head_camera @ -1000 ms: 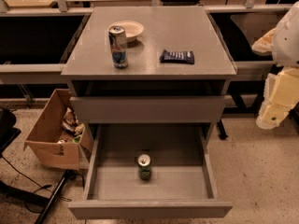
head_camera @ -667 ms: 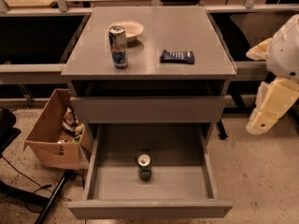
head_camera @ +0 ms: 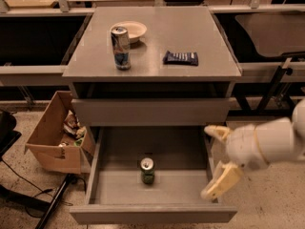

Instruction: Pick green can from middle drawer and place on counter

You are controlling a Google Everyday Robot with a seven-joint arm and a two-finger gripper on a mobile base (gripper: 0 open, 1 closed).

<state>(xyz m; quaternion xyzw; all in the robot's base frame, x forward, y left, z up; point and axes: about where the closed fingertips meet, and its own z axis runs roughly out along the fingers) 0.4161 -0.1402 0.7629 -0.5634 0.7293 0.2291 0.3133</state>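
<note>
The green can (head_camera: 147, 170) stands upright on the floor of the pulled-out middle drawer (head_camera: 152, 213), near its centre. The grey counter (head_camera: 157, 39) tops the cabinet above. My gripper (head_camera: 213, 162) is at the drawer's right wall, to the right of the can and well apart from it. Its two cream fingers are spread wide and hold nothing: one fingertip (head_camera: 212, 130) is by the drawer's back right corner, the other (head_camera: 212, 192) by the front right.
On the counter stand a tall blue-and-silver can (head_camera: 121, 47), a small cream bowl (head_camera: 133, 30) and a dark blue snack packet (head_camera: 180, 57). A closed drawer panel (head_camera: 151, 111) sits above the open drawer. A cardboard box (head_camera: 57, 135) with clutter is on the floor at left.
My arm has swung down and left from beside the counter's right edge to the open drawer's right side. The can and the counter items have not moved.
</note>
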